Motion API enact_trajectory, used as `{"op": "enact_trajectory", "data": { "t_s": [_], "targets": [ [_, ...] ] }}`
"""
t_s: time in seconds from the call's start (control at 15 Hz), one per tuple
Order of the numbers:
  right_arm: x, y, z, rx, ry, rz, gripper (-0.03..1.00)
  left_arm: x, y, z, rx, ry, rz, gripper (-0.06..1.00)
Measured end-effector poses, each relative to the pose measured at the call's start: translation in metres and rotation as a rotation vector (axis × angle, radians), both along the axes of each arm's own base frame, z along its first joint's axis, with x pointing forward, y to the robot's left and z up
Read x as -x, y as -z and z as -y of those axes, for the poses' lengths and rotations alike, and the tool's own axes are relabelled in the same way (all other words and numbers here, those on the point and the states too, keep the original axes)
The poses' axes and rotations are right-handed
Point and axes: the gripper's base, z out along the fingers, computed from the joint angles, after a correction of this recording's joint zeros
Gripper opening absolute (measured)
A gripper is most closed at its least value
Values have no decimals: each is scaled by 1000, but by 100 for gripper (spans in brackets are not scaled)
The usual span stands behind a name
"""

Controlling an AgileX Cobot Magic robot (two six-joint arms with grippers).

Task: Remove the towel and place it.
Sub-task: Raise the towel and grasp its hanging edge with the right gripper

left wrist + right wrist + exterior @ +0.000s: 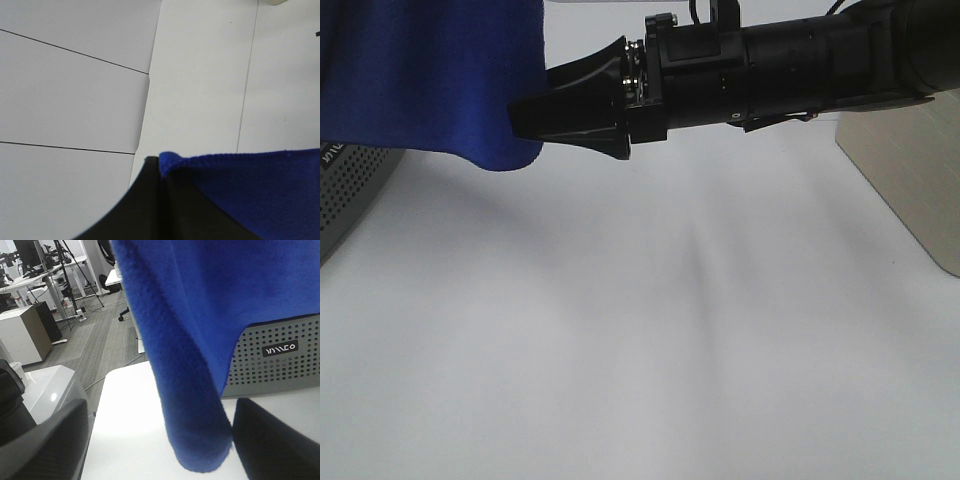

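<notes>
Above the white worktop (pixel 650 350), the left gripper (pixel 159 175) pinches the blue towel (pixel 420 80) in closed jaws, holding it lifted beside the grey perforated basket (pixel 280 370). The right gripper (pixel 530 98) has its jaws wide astride the drooping fold, probably for a second hold.

The towel (pixel 190 365) is fuzzy, matt cloth; the basket (pixel 250 375) looks perforated grey plastic; the table (pixel 640 360) smooth.

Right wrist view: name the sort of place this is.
Probably a robotics lab or shared office. Past the towel stand tripods, a desk with a monitor and a white cabinet on grey flooring.
</notes>
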Motion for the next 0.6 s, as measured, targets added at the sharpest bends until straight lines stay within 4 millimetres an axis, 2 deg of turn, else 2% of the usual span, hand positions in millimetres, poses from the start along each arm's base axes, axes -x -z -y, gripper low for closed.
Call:
{"op": "enact_trajectory", "data": {
  "t_s": [0.33, 0.6],
  "targets": [
    [16, 7, -31, 71, -35, 103, 78, 0, 1, 0, 3, 3, -10, 0],
    [16, 7, -34, 69, -42, 100, 75, 1, 1, 0, 2, 3, -11, 0]
  ]
}}
